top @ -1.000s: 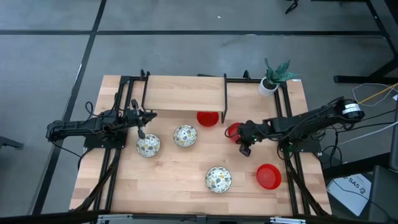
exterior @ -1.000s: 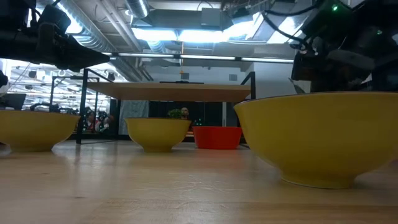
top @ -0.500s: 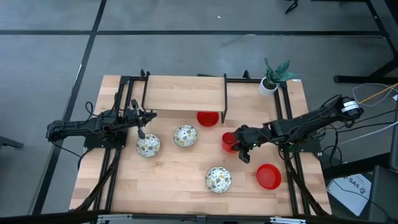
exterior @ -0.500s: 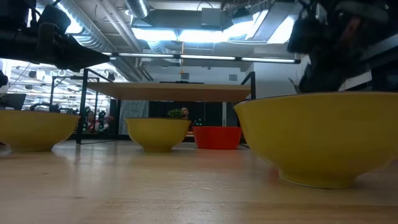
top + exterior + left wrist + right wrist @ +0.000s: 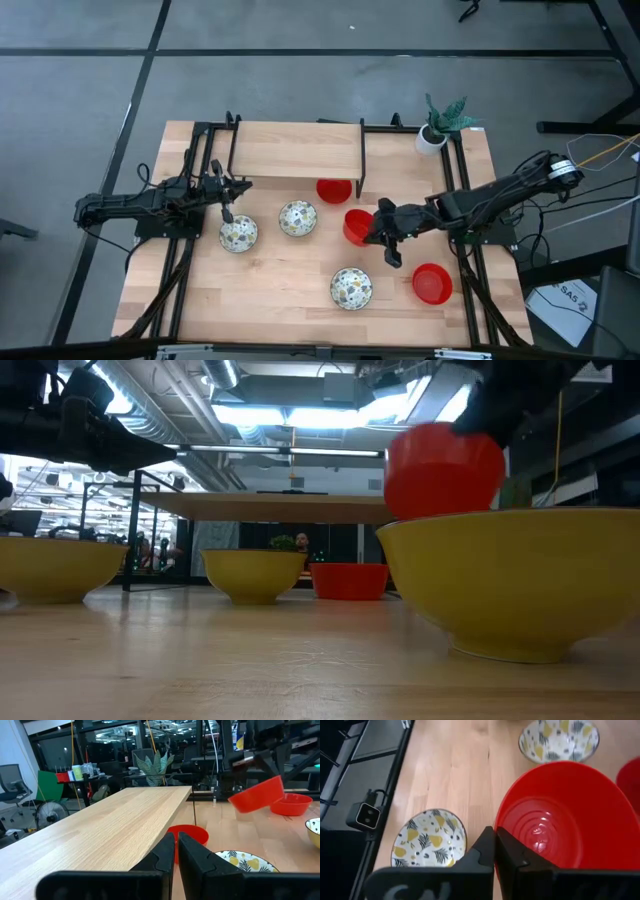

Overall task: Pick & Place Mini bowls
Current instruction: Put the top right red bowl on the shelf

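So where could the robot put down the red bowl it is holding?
The right pincer holds a red bowl in the air. There is bare wood at the table's near left corner, below the left patterned bowl, and between that bowl and the front patterned bowl. It is crowded under the shelf, by the second red bowl.

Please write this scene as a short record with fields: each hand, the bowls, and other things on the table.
right hand: shut on a red bowl, held above the table
left hand: shut, empty, by the shelf's front left corner
other red bowls: one under the wooden shelf, one near the right edge
other patterned bowls: centre, front
potted plant: far right corner
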Robot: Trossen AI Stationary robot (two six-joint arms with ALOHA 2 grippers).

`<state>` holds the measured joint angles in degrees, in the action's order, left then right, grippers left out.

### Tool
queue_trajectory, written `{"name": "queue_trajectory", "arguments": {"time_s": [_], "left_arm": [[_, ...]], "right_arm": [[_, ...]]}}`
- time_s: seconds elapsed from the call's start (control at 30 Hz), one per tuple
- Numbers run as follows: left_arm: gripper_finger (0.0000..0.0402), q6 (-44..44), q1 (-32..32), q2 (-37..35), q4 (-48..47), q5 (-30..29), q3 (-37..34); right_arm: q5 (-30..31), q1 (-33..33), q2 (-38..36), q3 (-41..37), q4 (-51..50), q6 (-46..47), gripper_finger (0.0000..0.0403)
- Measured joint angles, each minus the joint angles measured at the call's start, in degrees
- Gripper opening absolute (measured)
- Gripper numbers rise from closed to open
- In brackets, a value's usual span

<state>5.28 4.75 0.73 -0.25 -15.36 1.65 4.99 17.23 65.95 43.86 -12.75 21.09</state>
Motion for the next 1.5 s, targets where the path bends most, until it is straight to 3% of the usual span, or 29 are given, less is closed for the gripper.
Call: {"name": "queue_trajectory", "arguments": {"time_s": [0.47, 1.5], "left_arm": [[0.0019, 0.0, 0.0, 0.0, 0.0, 0.0, 0.0], [0.0017, 0.0, 0.0, 0.0, 0.0, 0.0, 0.0]], "right_arm": [[1.1, 0.0, 0.0, 6.4, 0.1, -11.2, 0.0003], [1.0, 0.0, 0.0, 15.2, 2.3, -26.0, 0.0003]]}}
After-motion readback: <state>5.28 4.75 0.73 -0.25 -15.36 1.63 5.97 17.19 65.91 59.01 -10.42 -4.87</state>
